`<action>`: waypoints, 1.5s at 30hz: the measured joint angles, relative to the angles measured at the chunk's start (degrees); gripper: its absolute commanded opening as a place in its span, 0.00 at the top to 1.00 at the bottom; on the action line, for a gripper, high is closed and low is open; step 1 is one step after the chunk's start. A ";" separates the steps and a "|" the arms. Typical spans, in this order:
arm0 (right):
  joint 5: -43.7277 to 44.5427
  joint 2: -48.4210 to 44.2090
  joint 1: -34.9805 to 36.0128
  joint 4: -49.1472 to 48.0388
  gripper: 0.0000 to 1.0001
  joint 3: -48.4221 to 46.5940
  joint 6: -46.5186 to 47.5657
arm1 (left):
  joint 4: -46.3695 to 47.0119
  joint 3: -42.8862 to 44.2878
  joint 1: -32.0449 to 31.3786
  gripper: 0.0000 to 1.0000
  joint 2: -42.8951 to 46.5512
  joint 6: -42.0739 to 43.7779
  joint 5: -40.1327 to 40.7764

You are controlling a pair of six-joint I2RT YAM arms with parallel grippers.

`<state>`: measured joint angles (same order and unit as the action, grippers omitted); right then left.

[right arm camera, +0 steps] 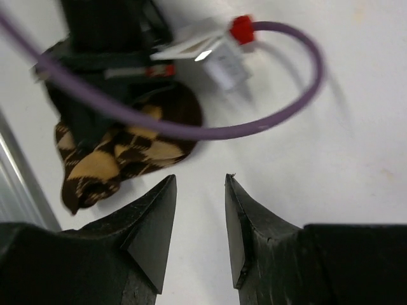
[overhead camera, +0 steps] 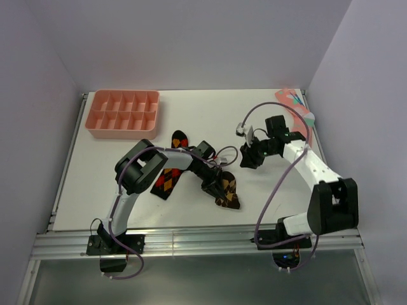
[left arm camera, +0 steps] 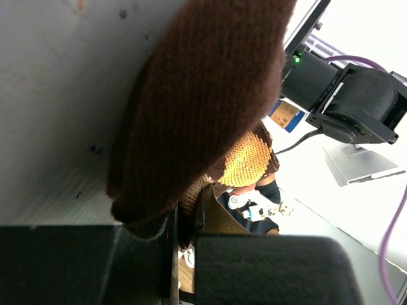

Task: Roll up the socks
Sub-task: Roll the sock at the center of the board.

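Observation:
The two socks lie apart on the white table. The red and orange argyle sock lies flat under my left arm. The tan and orange argyle sock is bunched up to its right, and my left gripper is shut on it. In the left wrist view its brown knit takes up the middle of the frame, with fabric pinched in the left gripper. My right gripper hovers right of that sock. In the right wrist view the right gripper is open over bare table, with the tan sock just ahead and to the left.
A pink compartment tray stands at the back left. A pink sock lies at the back right corner. The left arm's purple cable loops across in front of my right gripper. Walls close in the table on three sides.

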<state>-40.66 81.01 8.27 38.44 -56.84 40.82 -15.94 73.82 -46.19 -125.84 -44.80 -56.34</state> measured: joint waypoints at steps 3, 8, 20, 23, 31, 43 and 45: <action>-1.36 -4.81 2.05 2.21 0.56 4.22 5.49 | 0.00 0.00 0.04 1.00 0.00 0.02 -0.02; -0.57 -7.98 9.81 3.10 0.53 11.37 10.12 | 0.04 -0.04 0.04 1.00 0.00 0.04 -0.04; 4.04 -13.09 20.59 1.88 0.51 17.20 11.69 | 0.35 -0.24 0.20 1.00 0.00 0.11 -0.20; 4.63 -13.73 22.25 1.36 0.51 17.73 11.56 | 0.74 -0.48 0.31 1.00 0.00 0.20 -0.39; 6.40 -13.77 25.62 0.11 0.47 19.56 11.26 | 1.33 -0.74 0.37 1.00 0.00 0.22 -0.68; 11.32 -12.74 31.30 -4.96 0.42 21.68 8.17 | 2.49 -1.42 0.57 1.00 0.00 0.44 -1.25; 11.96 -11.93 31.76 -5.57 0.42 21.68 7.82 | 2.86 -1.62 0.63 1.00 0.00 0.50 -1.40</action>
<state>-28.71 69.08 40.03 32.86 -35.16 48.64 -13.08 72.20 -45.56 -125.84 -44.29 -57.74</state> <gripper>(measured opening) 0.579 0.089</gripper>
